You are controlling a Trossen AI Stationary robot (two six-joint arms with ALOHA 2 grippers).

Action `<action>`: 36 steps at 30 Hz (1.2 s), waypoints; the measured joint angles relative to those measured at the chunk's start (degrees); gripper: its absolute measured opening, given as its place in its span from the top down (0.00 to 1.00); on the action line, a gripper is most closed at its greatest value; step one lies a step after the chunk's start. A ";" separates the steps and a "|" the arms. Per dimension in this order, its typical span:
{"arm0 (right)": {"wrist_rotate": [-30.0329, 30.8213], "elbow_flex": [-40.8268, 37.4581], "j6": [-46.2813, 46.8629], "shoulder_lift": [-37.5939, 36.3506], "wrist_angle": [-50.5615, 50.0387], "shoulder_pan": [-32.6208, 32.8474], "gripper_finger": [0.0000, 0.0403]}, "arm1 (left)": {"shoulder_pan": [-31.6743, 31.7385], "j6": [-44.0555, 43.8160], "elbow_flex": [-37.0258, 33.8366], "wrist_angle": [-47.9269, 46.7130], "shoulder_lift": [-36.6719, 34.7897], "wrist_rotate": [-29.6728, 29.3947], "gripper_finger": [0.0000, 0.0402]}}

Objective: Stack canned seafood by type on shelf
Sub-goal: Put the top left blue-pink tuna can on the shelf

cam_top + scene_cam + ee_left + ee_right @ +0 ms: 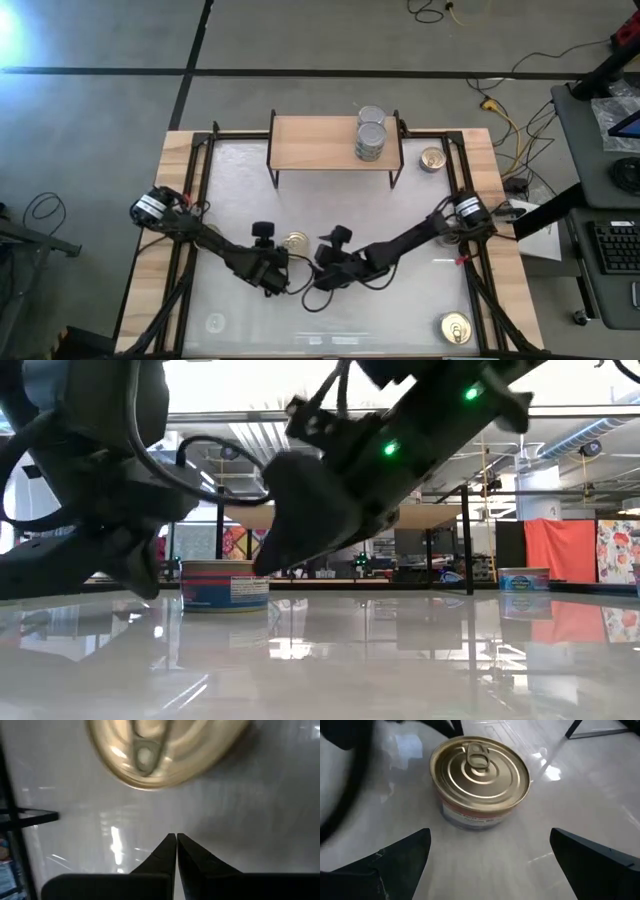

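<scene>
Right wrist view: gold-lidded tin (479, 782) ahead of open right hand (492, 855).

Robotics lab or workshop. Evidence: bare grey concrete floor (330, 40) marked with dark tape lines; loose cables (500, 110) trailing across it at far right; a desk with keyboard (612, 245) at right; a wood-edged white table (150, 260) carrying two mounted arms; exposed ceiling ducting (600, 430) and coloured fabric panels (565, 550) in the open hall behind.
</scene>
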 joint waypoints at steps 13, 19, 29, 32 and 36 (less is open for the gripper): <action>-0.06 2.49 -4.14 1.88 -0.77 -2.65 0.01 | -1.01 -0.26 0.41 13.51 -0.40 -3.23 1.00; 0.35 2.51 -2.98 0.99 -9.22 -2.65 0.01 | -1.85 -3.01 2.34 14.77 -0.44 0.90 1.00; -2.12 1.80 -2.21 -3.11 -21.21 -0.96 0.01 | -5.67 -3.54 -1.29 12.87 -7.89 4.26 1.00; -2.51 0.41 -4.52 -5.29 -16.90 -0.36 0.01 | -5.30 -6.47 -7.11 15.21 -13.61 1.76 1.00; -2.88 -5.12 -7.60 -6.69 0.13 -0.24 0.01 | -3.09 -4.76 -16.03 23.54 -20.32 1.34 1.00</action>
